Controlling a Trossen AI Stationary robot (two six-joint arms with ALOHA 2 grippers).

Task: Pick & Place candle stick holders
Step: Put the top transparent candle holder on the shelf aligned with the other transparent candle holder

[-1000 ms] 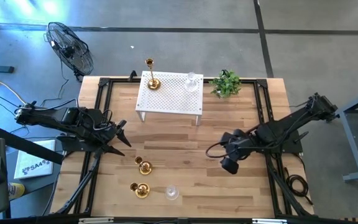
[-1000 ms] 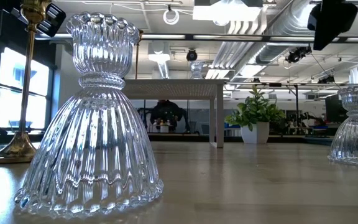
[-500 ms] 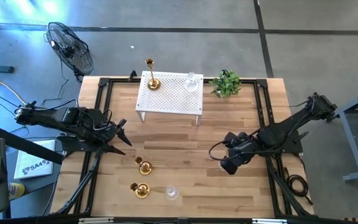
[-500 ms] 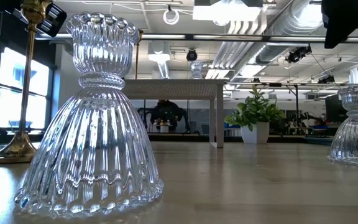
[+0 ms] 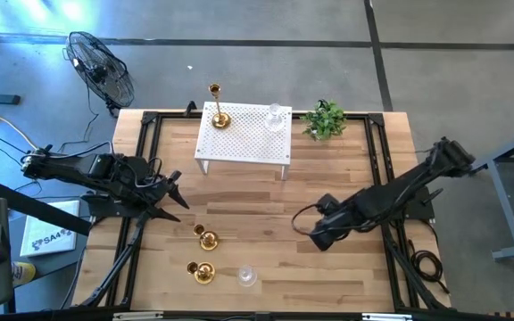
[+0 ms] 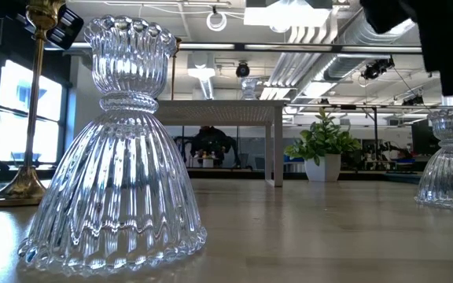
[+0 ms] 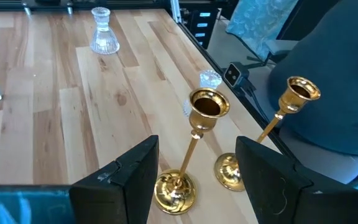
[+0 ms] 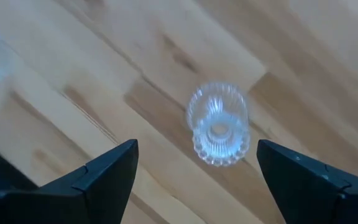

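Two gold holders [image 5: 206, 238] [image 5: 202, 271] and a clear glass holder [image 5: 247, 276] stand on their bases at the table's near left. In the left wrist view they show ahead of the fingers: gold [image 7: 194, 149], gold [image 7: 272, 124], glass [image 7: 210, 79]. My left gripper [image 5: 175, 192] is open and short of them. My right gripper [image 5: 315, 234] is open and hovers over another glass holder [image 8: 218, 124], which stands upright on the table between its fingers, untouched; the gripper hides it in the high view. It also shows in the low view [image 6: 451, 157].
A white perforated stand [image 5: 244, 134] at the far middle carries a tall gold holder [image 5: 217, 114] and a glass one [image 5: 276, 118]. A small potted plant [image 5: 326, 119] stands to its right. Bare wood lies between the two arms.
My right gripper has gone a little toward the table's left edge and come lower over the glass holder. My left arm and all the holders have kept still.
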